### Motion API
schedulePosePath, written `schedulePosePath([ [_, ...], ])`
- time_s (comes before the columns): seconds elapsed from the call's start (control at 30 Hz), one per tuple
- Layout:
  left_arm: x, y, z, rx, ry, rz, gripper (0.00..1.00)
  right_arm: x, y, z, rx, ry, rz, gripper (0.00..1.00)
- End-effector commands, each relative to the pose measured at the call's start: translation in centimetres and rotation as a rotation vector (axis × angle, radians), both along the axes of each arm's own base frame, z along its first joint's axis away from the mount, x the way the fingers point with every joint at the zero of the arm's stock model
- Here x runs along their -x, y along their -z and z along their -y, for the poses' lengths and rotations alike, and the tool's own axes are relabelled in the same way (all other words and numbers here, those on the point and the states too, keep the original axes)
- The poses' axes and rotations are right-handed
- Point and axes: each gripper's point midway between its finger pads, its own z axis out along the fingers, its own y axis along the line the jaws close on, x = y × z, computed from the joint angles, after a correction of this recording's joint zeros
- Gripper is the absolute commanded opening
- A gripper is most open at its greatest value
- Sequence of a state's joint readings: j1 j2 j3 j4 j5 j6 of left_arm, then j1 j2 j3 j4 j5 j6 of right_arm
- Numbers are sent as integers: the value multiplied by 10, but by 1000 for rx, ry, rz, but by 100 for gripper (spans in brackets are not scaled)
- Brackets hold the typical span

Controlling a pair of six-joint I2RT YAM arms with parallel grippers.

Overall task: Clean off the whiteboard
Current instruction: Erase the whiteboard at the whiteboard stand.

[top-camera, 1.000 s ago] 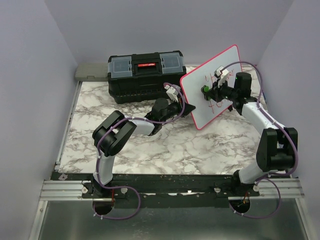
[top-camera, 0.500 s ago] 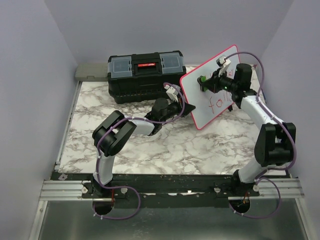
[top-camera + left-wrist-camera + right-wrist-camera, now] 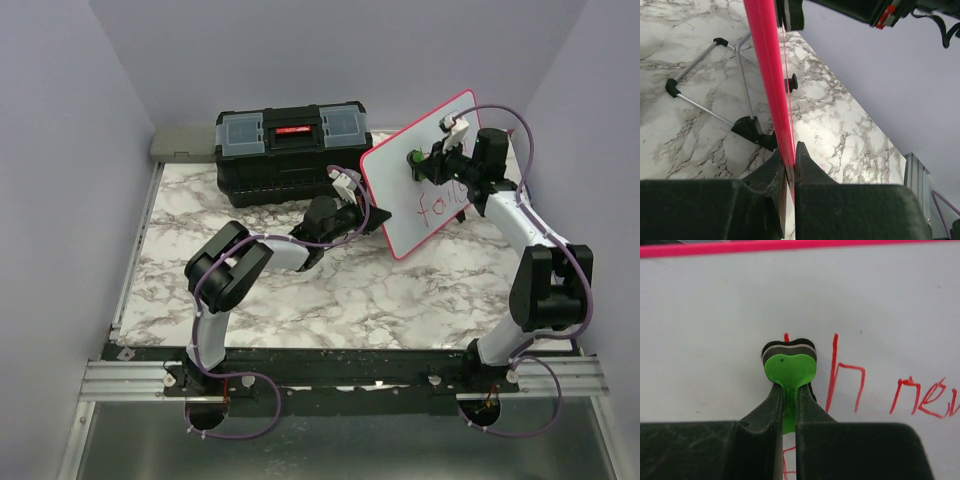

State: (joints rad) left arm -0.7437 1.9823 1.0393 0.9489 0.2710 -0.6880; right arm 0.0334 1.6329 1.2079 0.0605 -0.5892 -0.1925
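Board: flat white whiteboard with a thin pink-red rim (image 3: 392,205), propped at a tilt on the right half of the marbled desk (image 3: 300,290), written face turned toward the right arm.
Behind it: black plastic toolbox with a red latch (image 3: 290,150), close by to the left.
Left hand (image 3: 789,155): narrow, pinched on the pink rim at the board's lower left edge; thin wire stand with black feet (image 3: 740,70) visible behind the board.
Right hand (image 3: 787,390): closed on the stalk of a small green eraser with a black felt pad (image 3: 789,365); pad flat against the board face.
Eraser position: upper part of the board, near the top rim, left of most of the writing.
Marks left: red handwriting (image 3: 845,375) just right of the pad and running on rightward; another stroke below the hand, partly hidden; a lower line of script in the top view.
Key relation: writing lies right of and below the pad, rows parallel to the board's long axis; right arm the one facing it.
Next move, judged: wipe rightward along the row, then one row down.
Risk, judged: board pivoting if the rim pinch slips.
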Motion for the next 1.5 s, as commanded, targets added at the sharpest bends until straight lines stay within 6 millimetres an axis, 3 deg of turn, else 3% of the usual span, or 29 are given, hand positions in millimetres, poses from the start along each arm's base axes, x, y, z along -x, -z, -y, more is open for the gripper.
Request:
schedulePosePath([
  [0.0, 34, -12, 20, -3, 171, 127, 0, 22, 57, 22, 78, 35, -164, 1],
  [0.23, 34, -14, 21, -3, 172, 129, 0, 67, 75, -8, 9, -184, -249, 1],
  [0.37, 34, -15, 21, -4, 174, 132, 0, 81, 68, -29, -11, -277, -233, 1],
  [0.5, 33, -15, 22, -4, 173, 131, 0, 72, 41, -41, -53, -274, -169, 1],
  [0.63, 33, -14, 22, -5, 174, 128, 0, 50, 12, -42, -97, -232, -115, 1],
  [0.87, 34, -14, 21, -3, 174, 128, 0, 16, -10, -30, -86, -115, -70, 1],
  [1.1, 35, -14, 21, -3, 175, 127, 0, -16, -2, 1, -38, 101, -82, 1],
  [1.3, 35, -13, 20, -3, 175, 127, 0, -22, 13, 32, -14, 190, -118, 1],
  [1.37, 35, -12, 21, -4, 176, 125, 0, -19, 19, 31, -3, 178, -136, 1],
  [1.4, 34, -13, 21, -3, 175, 125, 0, -18, 23, 43, 5, 190, -144, 1],
  [1.47, 34, -14, 22, -2, 176, 126, 0, -9, 33, 40, 28, 148, -164, 1],
])
